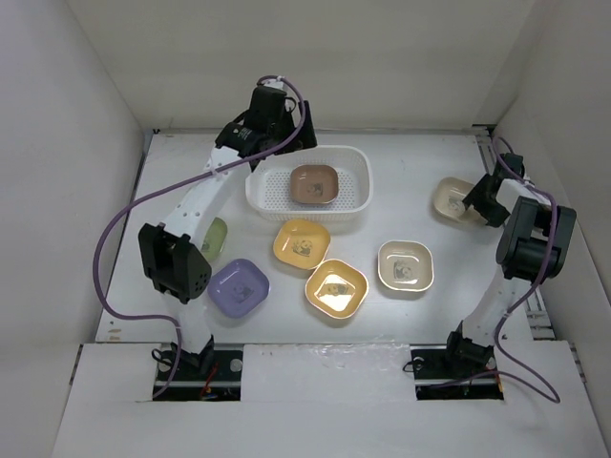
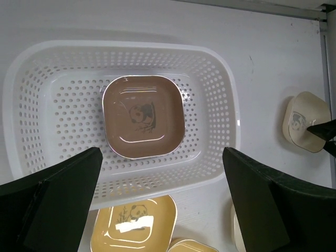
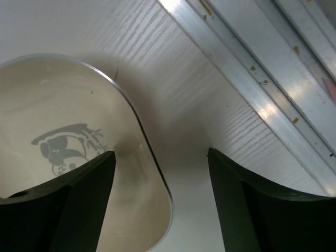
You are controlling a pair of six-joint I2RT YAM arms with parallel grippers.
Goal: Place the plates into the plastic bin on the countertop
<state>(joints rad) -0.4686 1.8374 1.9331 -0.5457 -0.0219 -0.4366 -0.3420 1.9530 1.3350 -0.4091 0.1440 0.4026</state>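
Note:
The white plastic bin (image 1: 358, 160) stands at the back middle of the countertop (image 1: 458, 305) with a tan plate (image 1: 314, 184) flat inside it. My left gripper (image 2: 161, 157) hovers open over the bin's (image 2: 231, 105) near wall, above the tan plate (image 2: 143, 116), holding nothing. My right gripper (image 3: 160, 157) is open and straddles the edge of a cream plate (image 3: 63, 147) at the far right (image 1: 451, 198): one finger is inside the dish, the other outside. Loose plates lie in front of the bin: two orange-yellow (image 1: 301, 242) (image 1: 336, 288), cream (image 1: 406, 266), purple (image 1: 238, 286), and green (image 1: 216, 236) half hidden by the left arm.
Pale walls close in the countertop on three sides. A metal rail (image 3: 262, 94) runs along the right edge, close behind the right gripper. The left arm (image 1: 191, 219) reaches diagonally over the left part of the surface.

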